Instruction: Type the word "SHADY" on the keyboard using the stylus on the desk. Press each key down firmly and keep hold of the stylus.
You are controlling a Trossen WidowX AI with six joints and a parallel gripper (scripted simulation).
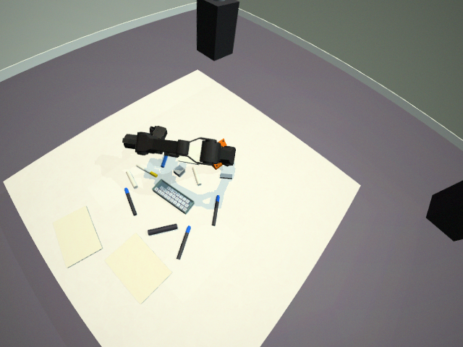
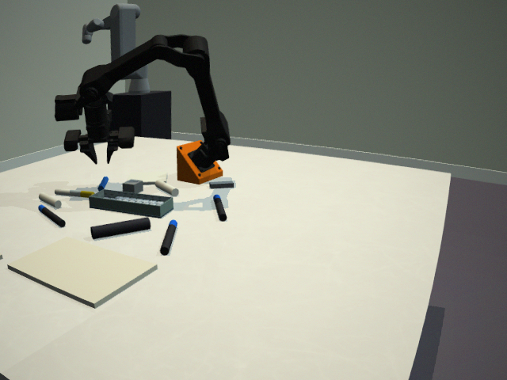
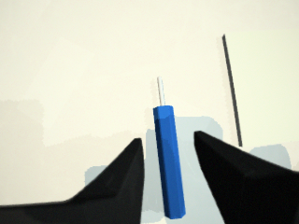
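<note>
The keyboard [image 1: 173,196] [image 2: 131,204] lies on the bench [image 1: 280,224] [image 2: 306,265] [image 3: 93,47], near its middle group of things. From the left in the exterior view come a pale rod [image 1: 131,179] [image 2: 50,200], a blue-ended black marker [image 1: 130,202] [image 2: 53,216] and a yellow-ended stick [image 1: 153,173] [image 2: 86,194]. Next, the jaws [image 2: 102,162] stand apart, raised and holding nothing. In the wrist view, a blue tool [image 1: 164,161] [image 2: 103,183] [image 3: 169,163] with a thin pale tip shows between them, lying on the bench. I cannot tell for certain which slim piece is the stylus. A thick black cylinder [image 1: 162,229] [image 2: 120,228] lies nearer the camera than the keyboard; a grey block [image 1: 179,170] [image 2: 132,186] sits behind it. The orange base [image 1: 222,142] [image 2: 187,167] stands farther right.
</note>
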